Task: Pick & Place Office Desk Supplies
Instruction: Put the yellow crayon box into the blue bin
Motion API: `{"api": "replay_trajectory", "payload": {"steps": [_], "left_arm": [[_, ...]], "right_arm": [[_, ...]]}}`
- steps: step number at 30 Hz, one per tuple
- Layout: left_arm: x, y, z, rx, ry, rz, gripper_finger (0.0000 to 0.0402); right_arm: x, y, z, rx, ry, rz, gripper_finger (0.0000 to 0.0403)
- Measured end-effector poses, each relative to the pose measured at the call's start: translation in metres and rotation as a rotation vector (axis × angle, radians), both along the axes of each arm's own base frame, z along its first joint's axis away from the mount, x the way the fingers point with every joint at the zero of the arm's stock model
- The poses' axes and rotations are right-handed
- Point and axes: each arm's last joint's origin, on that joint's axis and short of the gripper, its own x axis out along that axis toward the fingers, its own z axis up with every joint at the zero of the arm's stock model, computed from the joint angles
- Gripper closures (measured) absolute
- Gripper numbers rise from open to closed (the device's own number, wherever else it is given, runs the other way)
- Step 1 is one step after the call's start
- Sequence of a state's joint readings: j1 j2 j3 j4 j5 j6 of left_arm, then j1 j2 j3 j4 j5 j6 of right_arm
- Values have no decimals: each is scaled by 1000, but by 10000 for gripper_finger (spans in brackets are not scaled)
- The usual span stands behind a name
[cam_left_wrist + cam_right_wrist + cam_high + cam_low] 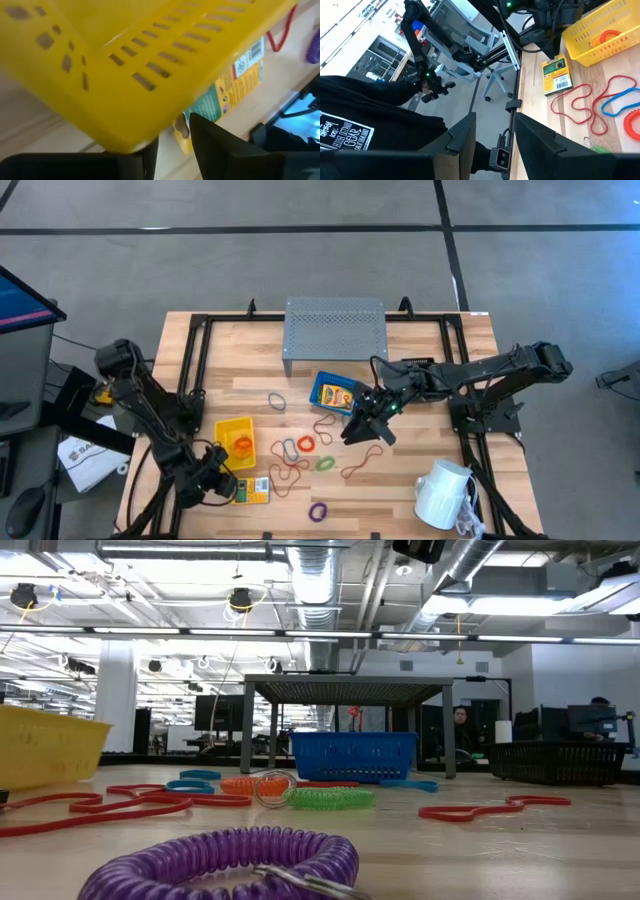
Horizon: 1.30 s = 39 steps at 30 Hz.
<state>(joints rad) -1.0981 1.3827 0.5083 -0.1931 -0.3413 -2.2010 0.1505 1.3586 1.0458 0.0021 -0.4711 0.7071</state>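
**Two end effectors over a bench scattered with loops, bins and packets**

Seen from above, a wooden bench (420,395) fills the centre of the frame. A yellow bin (236,440) sits at lower left of centre with an orange coiled loop (243,446) inside it. A blue bin (333,392) sits near the middle and holds a yellow printed packet (337,394). In the level view a black mesh bin (560,761) stands at the right edge; I cannot tell what is in it.

A second yellow packet (255,490) lies flat on the bench just below the yellow bin. My left end effector (222,485) is at the lower left, just beside that packet and the bin's lower corner. Its fingers (220,150) stand partly apart with nothing between them; the bin's wall fills the wrist view above them.

My right end effector (362,428) hangs at centre frame, just below the blue bin, above red, orange and green loops (325,464). Its fingers (540,142) are partly apart and hold nothing. A purple loop (318,511) lies at the bottom centre, well apart from both.
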Motion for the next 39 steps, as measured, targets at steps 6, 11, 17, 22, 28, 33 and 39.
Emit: {"api": "replay_trajectory", "payload": {"steps": [6, 11, 17, 22, 28, 33, 39], "left_arm": [[7, -5, -10, -5, -3, 21, 295], [11, -7, -14, -12, -14, 31, 296], [11, -9, -12, -35, -31, 18, 332], [15, -16, -7, -97, -94, -32, 394], [19, -22, -1, -161, -153, -57, 400], [23, -26, 6, -173, -249, -54, 401], [33, -26, 14, -129, -339, -12, 401]], "right_arm": [[-3, -1, 3, 8, -4, -3, 272], [-5, -7, 9, 15, -32, -20, 272], [-9, -14, 15, 15, -51, -44, 272], [-12, -16, 18, 3, -70, -46, 272], [-13, -16, 19, -12, -84, -40, 272], [-13, -16, 19, -12, -81, -40, 272], [-13, -16, 18, -14, -68, -39, 272]]}}
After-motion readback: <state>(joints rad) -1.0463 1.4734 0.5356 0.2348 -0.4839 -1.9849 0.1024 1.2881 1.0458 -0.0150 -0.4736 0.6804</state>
